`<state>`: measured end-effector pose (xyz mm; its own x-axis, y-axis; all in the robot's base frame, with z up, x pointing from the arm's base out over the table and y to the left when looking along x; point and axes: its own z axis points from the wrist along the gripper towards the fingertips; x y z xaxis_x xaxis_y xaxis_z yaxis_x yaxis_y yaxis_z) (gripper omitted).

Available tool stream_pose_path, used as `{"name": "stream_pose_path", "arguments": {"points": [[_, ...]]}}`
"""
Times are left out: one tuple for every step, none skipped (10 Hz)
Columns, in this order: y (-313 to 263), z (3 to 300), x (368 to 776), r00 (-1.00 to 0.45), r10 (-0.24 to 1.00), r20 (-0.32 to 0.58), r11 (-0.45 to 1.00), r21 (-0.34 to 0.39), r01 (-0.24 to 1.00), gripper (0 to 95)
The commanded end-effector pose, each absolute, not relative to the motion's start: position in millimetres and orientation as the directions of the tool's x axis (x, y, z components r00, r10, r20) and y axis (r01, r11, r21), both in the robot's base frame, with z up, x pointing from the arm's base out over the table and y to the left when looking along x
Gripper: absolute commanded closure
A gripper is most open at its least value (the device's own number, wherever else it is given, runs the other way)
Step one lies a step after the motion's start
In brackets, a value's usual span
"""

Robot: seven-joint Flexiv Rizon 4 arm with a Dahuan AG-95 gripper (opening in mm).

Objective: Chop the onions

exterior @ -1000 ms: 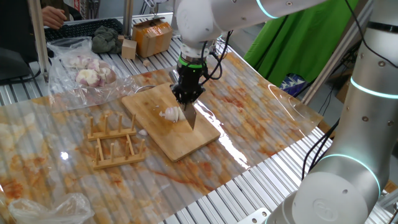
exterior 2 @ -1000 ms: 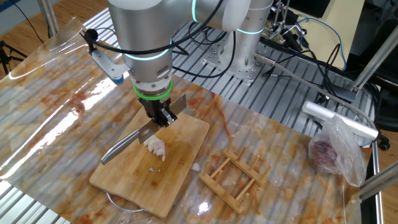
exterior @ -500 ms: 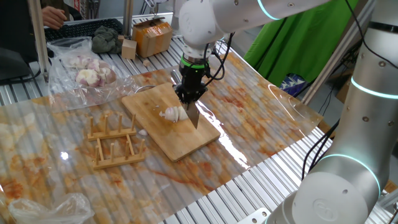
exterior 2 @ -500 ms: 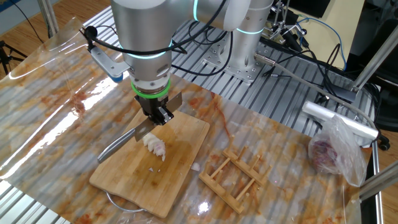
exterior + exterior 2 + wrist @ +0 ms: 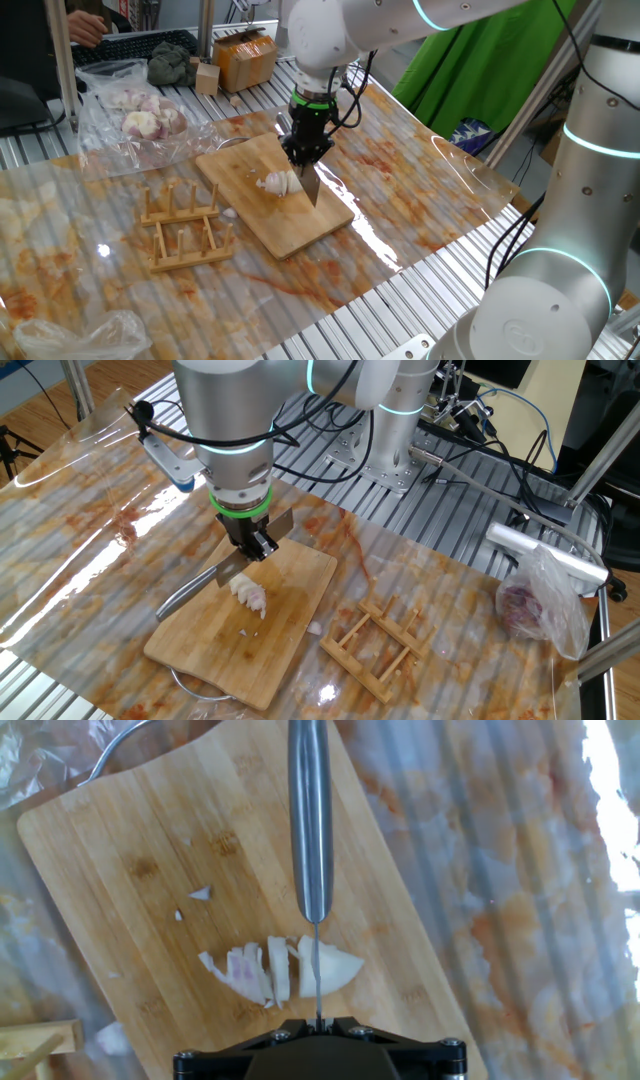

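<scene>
The onion (image 5: pixel 280 969) is a small whitish lump cut into several slices, lying on the wooden cutting board (image 5: pixel 150 850). It also shows in one fixed view (image 5: pixel 279 183) and in the other fixed view (image 5: pixel 249 596). My gripper (image 5: pixel 304 152) is shut on a steel knife (image 5: pixel 310 820). The blade stands edge-down over the onion, above the uncut end piece, near its cut side. In the other fixed view the gripper (image 5: pixel 256 547) holds the knife (image 5: pixel 195 592) just above the onion.
A wooden dish rack (image 5: pixel 187 227) stands beside the board. A clear plastic bag of bigger pinkish onions (image 5: pixel 140 118) lies at the back. Small onion bits (image 5: pixel 200 893) lie on the board. A clear stained sheet (image 5: pixel 420 170) covers the table.
The gripper and knife have shifted slightly along the onion; the onion has stayed in place.
</scene>
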<state>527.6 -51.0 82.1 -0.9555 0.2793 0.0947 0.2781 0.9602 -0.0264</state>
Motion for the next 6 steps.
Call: {"name": "stream_pose_path", "arguments": {"points": [[-51,78,527,-0.955,0.280,0.097,0.960,-0.019,0.280,95.0],[-50,72,526,-0.955,0.280,0.094,0.960,-0.018,0.280,95.0],[-49,64,525,-0.955,0.282,0.089,0.959,-0.017,0.281,95.0],[-49,58,524,-0.953,0.289,0.089,0.957,-0.019,0.288,95.0],[-48,54,524,-0.951,0.295,0.089,0.955,-0.018,0.295,95.0],[-48,52,523,-0.950,0.300,0.088,0.954,-0.017,0.299,95.0]]}}
